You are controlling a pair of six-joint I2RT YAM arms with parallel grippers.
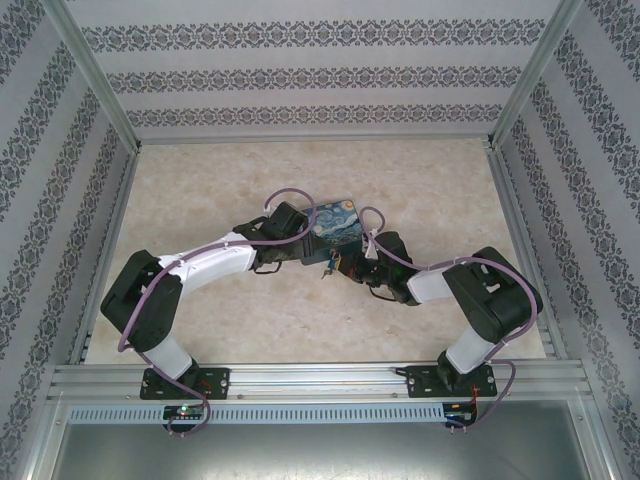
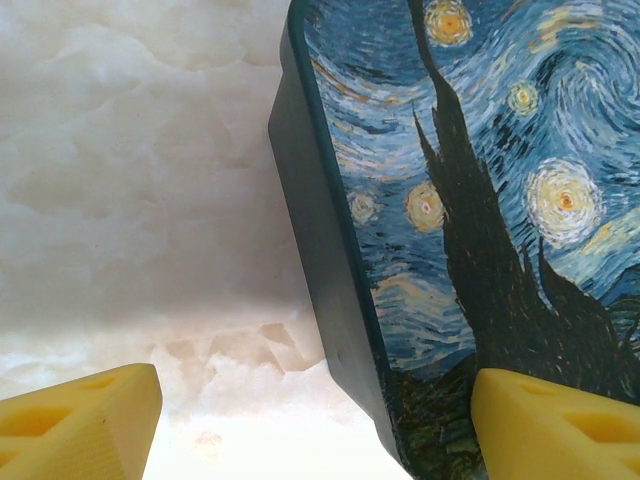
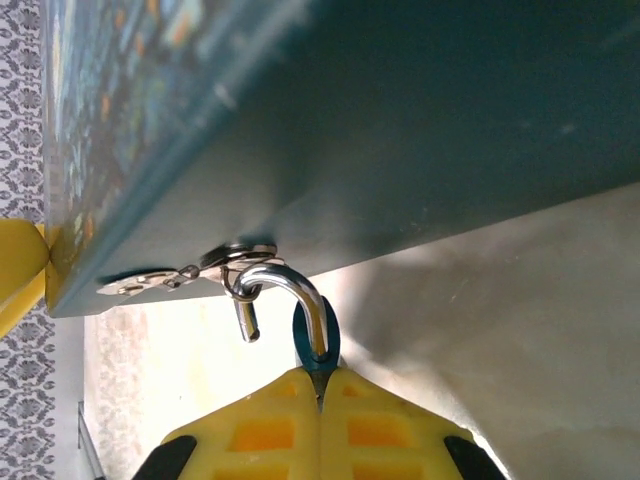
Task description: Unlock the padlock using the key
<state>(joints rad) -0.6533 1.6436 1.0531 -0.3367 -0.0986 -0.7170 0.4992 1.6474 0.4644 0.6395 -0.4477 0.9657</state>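
Observation:
The night-sky-print box [image 1: 336, 222] lies mid-table between both arms. Its painted lid [image 2: 480, 200] and dark side wall [image 2: 320, 250] run between the yellow fingers [image 2: 85, 420] of my left gripper [image 2: 320, 430]. That gripper is open and straddles the box's edge without pinching it. The padlock [image 3: 316, 340] hangs at the box's metal hasp [image 3: 190, 272]. Its silver shackle [image 3: 290, 285] is hooked through the hasp ring with its free end out of the body. My right gripper [image 3: 320, 385] is shut on the padlock's body just below the shackle. The key is hidden.
The marble-patterned table [image 1: 210, 190] has open surface to the left and behind the box. Patterned walls [image 1: 310, 75] with metal posts enclose the back and both sides. An aluminium rail [image 1: 320, 378] runs along the near edge at the arm bases.

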